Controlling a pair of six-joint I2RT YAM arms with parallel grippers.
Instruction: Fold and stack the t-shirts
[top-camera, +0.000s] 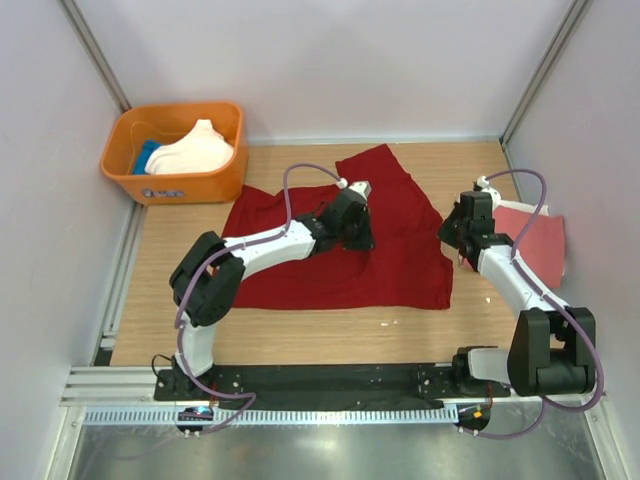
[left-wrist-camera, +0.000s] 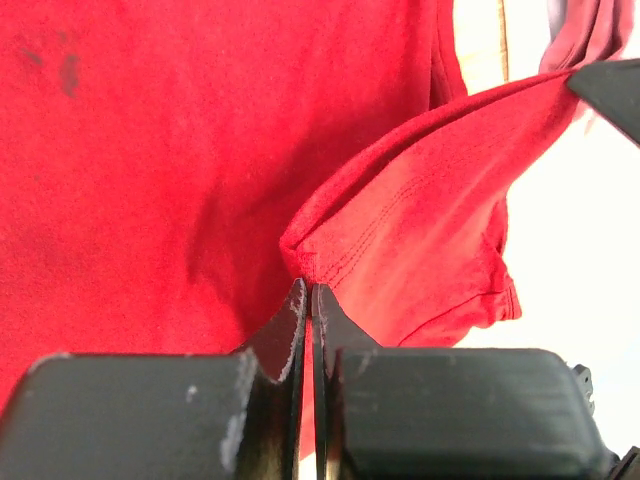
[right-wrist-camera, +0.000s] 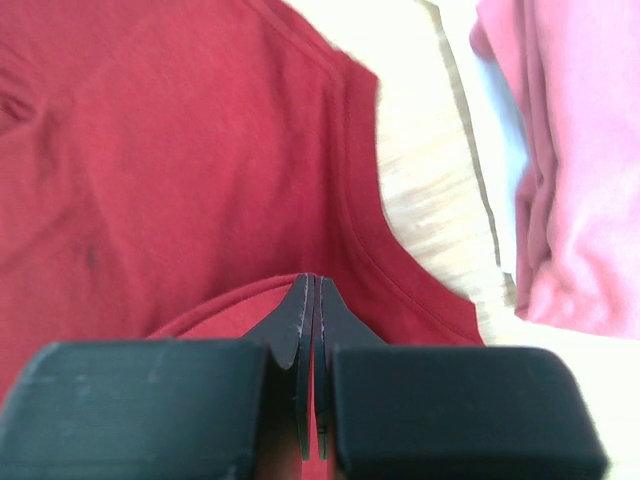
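The dark red t-shirt (top-camera: 395, 262) lies spread across the middle of the wooden counter (top-camera: 300, 340), one part reaching toward the far edge. The left claw (left-wrist-camera: 312, 298) is pinched tight on a raised fold of its stitched hem, so the cloth lifts off the layer beneath. The right claw (right-wrist-camera: 316, 290) is also closed to a sliver, gripping the shirt's edge at its right side, where a curved hem shows at the tips.

A folded salmon-pink t-shirt (top-camera: 540, 245) sits just beyond the right claw, near the right wall. An orange tub (top-camera: 190, 183) stands at the far left corner, beside the red shirt's corner, and holds a cream-white t-shirt (top-camera: 195, 152) and a blue one (top-camera: 147, 156). A small dark label (top-camera: 160, 192) on the tub's front wall carries writing too small to read.
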